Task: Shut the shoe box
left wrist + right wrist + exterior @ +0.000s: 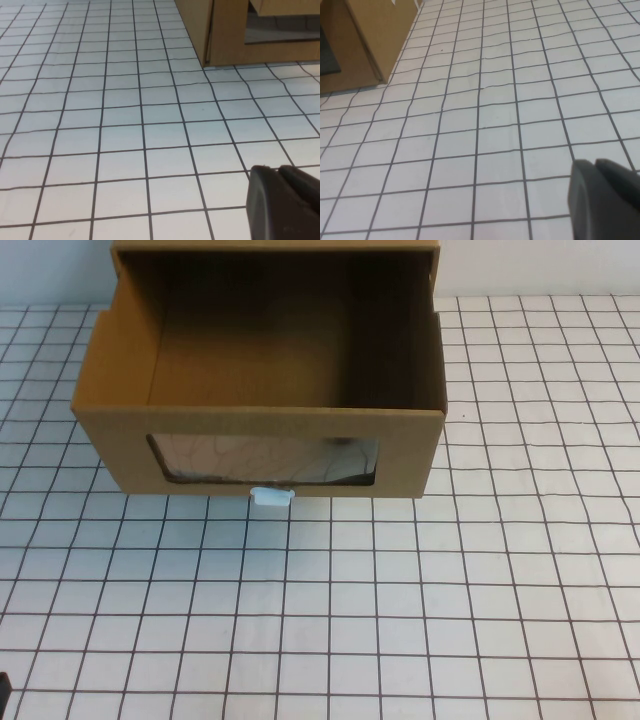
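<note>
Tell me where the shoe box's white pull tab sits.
In the high view, the white pull tab hangs from the shoe box's front bottom edge, under the window, left of centre.

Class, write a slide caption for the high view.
Shoe box drawer pulled open on the gridded table, white pull tab facing the camera.

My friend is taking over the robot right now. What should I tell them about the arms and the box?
Left gripper: low over the gridded white table, back from the box's front corner, holding nothing.
Right gripper: also low over the table, near the opposite front corner, holding nothing.
The brown cardboard drawer-style shoe box sits at the table's far side; its drawer is pulled out and looks empty, with the clear window and small white pull tab facing the robot.
Done: nothing yet.
Left: push the drawer fully in.
</note>
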Controlling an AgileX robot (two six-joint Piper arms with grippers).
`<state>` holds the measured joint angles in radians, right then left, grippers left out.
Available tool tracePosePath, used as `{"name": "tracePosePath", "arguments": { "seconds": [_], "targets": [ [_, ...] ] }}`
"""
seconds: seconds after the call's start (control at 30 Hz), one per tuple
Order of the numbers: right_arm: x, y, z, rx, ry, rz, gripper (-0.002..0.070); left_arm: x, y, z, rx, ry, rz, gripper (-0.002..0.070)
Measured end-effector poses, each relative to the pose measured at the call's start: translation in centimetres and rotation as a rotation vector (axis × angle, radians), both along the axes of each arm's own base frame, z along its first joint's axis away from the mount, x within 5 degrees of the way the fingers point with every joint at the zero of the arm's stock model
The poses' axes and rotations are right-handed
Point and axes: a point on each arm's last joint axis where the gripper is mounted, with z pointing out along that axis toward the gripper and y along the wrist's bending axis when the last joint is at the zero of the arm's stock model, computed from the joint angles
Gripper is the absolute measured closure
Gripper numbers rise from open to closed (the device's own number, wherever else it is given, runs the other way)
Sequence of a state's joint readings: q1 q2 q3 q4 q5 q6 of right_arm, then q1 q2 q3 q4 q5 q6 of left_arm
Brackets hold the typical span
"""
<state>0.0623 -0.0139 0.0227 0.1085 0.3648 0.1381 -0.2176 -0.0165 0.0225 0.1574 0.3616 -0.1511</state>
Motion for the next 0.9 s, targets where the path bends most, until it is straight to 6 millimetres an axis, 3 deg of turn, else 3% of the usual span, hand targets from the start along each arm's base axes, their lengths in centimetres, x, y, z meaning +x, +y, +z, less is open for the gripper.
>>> {"name": "tracePosePath", "arguments": {
  "seconds": [0.63,0.9],
  "targets": [
    [0.0,0.0,0.1,0.001,-0.009,-0.001,0.0689,0.0,0.0,0.0,0.000,0.000,0.000,0.0677],
    [0.3,-0.2,1.7,0.006,-0.196,-0.021,0.0689,0.1,-0.1,0.3,-0.008,-0.039,-0.007,0.0677]
  ]
}}
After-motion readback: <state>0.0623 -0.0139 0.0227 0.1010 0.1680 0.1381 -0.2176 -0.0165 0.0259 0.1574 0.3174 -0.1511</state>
